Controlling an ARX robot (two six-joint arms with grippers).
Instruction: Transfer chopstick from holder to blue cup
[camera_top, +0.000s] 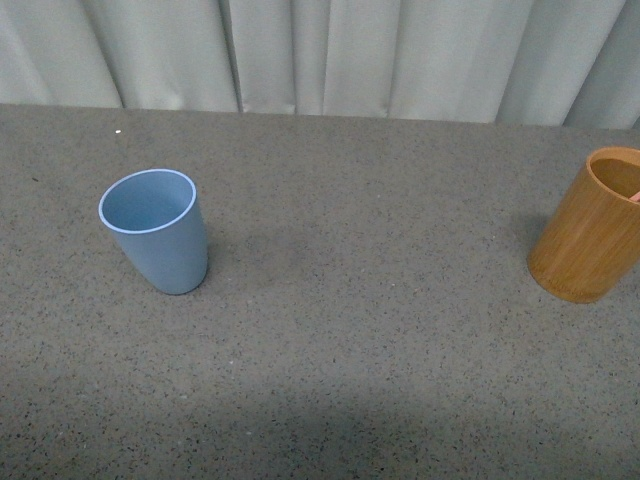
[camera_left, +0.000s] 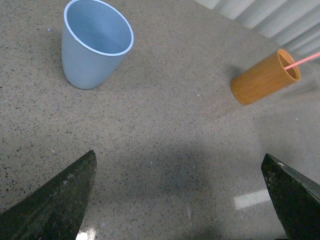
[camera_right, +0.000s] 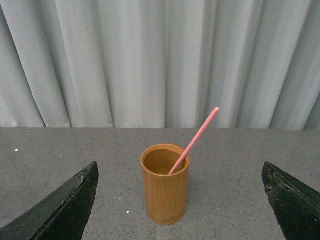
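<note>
The light blue cup (camera_top: 155, 231) stands upright and empty on the left of the grey table; it also shows in the left wrist view (camera_left: 95, 45). The orange-brown holder (camera_top: 592, 226) stands at the right edge of the front view. A single salmon-pink chopstick (camera_right: 195, 140) leans inside the holder (camera_right: 165, 190), its tip sticking well above the rim. My right gripper (camera_right: 180, 197) is open and faces the holder from a short distance. Over bare table my left gripper (camera_left: 177, 192) is open, with the holder (camera_left: 264, 77) and chopstick (camera_left: 302, 61) far off. Neither arm shows in the front view.
Grey speckled tabletop (camera_top: 360, 330) stretches between cup and holder. Pale pleated curtains (camera_top: 330, 55) hang behind the table's back edge.
</note>
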